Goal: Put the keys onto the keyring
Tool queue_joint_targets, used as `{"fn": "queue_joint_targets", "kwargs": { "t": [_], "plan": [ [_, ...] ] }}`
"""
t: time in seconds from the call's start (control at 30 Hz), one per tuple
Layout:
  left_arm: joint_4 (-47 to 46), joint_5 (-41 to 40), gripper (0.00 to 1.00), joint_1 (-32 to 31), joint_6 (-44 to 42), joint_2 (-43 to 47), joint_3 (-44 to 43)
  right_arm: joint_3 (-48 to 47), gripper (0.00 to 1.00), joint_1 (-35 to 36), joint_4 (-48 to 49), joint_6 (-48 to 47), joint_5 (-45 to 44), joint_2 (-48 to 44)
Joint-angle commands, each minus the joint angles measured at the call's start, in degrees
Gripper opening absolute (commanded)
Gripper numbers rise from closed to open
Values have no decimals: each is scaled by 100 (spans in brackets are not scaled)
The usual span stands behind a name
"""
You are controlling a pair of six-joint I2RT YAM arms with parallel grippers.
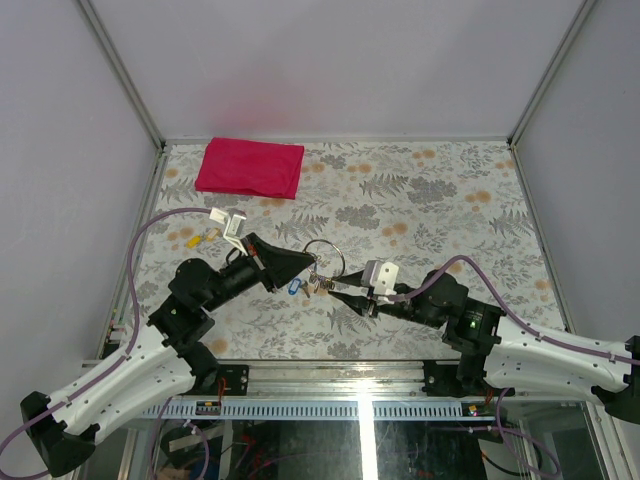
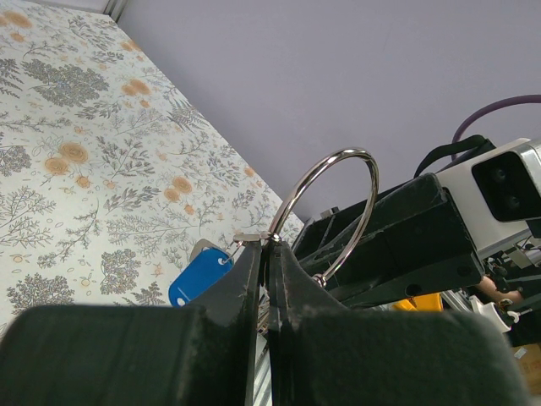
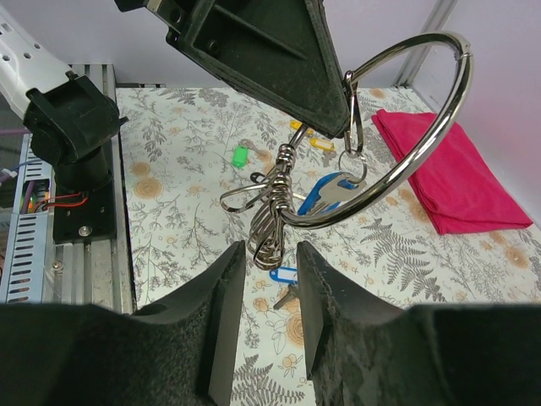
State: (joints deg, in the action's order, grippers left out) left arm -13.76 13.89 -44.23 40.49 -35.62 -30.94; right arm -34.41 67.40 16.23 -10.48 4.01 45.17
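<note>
Left gripper (image 1: 308, 268) pinched fully shut on the big ring (image 1: 326, 241), held above the table (image 1: 430, 230) near the middle. Right gripper (image 1: 338, 293) points at it from the right, tip just beside the keyring (image 1: 320, 283), a small tangle of wire loops under the big ring. A blue key (image 1: 294, 287) shows just below the left gripper's tip; can't tell from here if it hangs or lies flat. Red cloth (image 1: 250, 167) at the far left of the table, well apart. Left wrist view: both fingers (image 2: 249, 279) pressed together on the big ring (image 2: 370, 182) at its joint, with the ring standing upright above them. Blue key (image 2: 199, 275) hangs from a small loop right beside the fingertips, on their left. The right gripper's black body sits just behind the ring. Right wrist view: right fingers (image 3: 221, 321) stand apart with a clear gap and clamp nothing. Keyring (image 3: 272, 211) dangles from the big ring (image 3: 439, 110), its lowest loop right at the mouth of that gap; can't tell if it touches either finger. Blue key (image 3: 331, 193) hangs off the big ring just right of the keyring. Second blue key (image 3: 285, 277) lies flat on the table below. Green tag (image 3: 241, 156) and yellow tags (image 3: 319, 144) lie farther back on the table.
</note>
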Motion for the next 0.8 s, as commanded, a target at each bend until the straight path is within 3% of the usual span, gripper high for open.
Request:
{"fn": "queue_joint_targets", "kwargs": {
  "t": [0.0, 0.4, 0.77],
  "plan": [
    [-443, -47, 0, -16, 4, 33, -132, -47, 37, -6, 466, 63, 46, 48],
    [-474, -47, 0, -16, 12, 34, -131, -96, 22, 0, 315, 57, -11, -88],
    [-426, -57, 0, -13, -3, 54, -123, -132, 21, -6, 71, 14, -80, -271]
  ]
}}
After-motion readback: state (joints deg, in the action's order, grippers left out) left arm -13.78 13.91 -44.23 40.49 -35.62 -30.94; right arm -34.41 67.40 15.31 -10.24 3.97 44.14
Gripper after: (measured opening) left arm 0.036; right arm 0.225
